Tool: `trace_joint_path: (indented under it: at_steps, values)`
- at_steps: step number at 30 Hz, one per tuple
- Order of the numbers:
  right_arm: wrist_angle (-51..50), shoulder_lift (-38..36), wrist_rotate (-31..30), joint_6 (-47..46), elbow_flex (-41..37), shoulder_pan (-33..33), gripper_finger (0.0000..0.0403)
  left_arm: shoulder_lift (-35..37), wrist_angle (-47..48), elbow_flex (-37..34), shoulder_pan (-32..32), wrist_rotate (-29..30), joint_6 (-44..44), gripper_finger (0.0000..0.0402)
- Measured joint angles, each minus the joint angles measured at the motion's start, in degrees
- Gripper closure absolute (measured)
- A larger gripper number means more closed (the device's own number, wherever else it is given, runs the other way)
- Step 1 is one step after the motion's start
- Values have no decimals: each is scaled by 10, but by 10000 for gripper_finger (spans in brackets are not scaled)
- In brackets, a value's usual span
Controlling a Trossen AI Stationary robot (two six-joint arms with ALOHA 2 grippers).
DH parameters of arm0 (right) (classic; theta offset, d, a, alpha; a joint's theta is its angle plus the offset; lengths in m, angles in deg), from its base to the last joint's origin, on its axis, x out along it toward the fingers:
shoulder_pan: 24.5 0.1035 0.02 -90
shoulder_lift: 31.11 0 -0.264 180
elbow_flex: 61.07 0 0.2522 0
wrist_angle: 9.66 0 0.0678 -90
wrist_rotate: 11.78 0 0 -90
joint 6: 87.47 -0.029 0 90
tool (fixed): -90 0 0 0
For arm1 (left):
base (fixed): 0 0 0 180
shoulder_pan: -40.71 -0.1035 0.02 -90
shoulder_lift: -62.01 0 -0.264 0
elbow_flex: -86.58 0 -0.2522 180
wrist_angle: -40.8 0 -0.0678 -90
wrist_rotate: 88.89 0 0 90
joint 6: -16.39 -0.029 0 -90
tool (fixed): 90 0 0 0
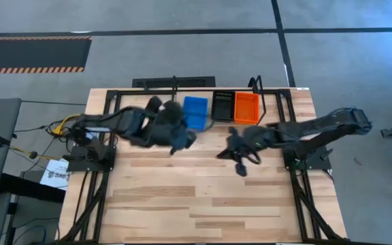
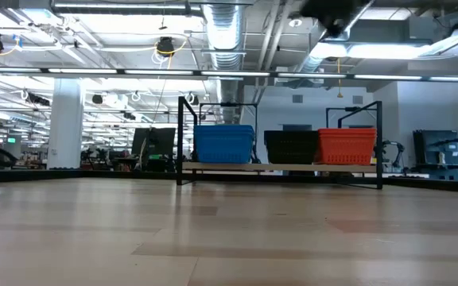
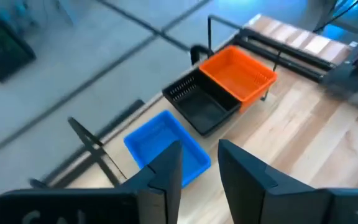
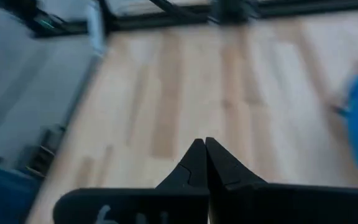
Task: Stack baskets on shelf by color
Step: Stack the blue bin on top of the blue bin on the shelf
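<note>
The blue baskets [image 1: 195, 113] are sitting on the shelf [image 2: 281, 168] along the far edge of the tabletop [image 1: 203, 197], toward the shelf's left end. The black baskets [image 1: 222, 106] are standing beside them with a small gap, and the red-orange baskets [image 1: 246, 107] are touching the black ones on the side toward the tabletop's right edge. How many baskets are nested in each colour cannot be told. Seen from above in the left wrist view, the top basket of each colour is holding nothing.

The left end effector [image 1: 180, 139] is hovering above the tabletop just in front of the blue baskets, on the near side of the shelf. Its fingers [image 3: 166, 174] are standing a little apart and gripping nothing; the blue baskets are lying beyond the fingertips, apart from them.

The right end effector [image 1: 239, 165] is hanging over the tabletop nearer its middle, in front of the black and red-orange baskets and apart from them. Its fingers [image 4: 194, 163] are pressed together with nothing between them, pointing over bare wood, with the blue baskets showing at the side of that wrist view.
</note>
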Motion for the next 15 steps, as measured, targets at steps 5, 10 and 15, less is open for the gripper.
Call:
trace_joint_path:
  at_steps: [5,10,15]
  values:
    - [182,123,165,10,0,-63,402,8,57,0,59,35,35,312]
    - [263,238,183,-6,12,-89,402,8,68,-14,82,17,27,313]
    - [224,340,178,-9,64,-110,402,7,71,-47,82,17,-2,313]
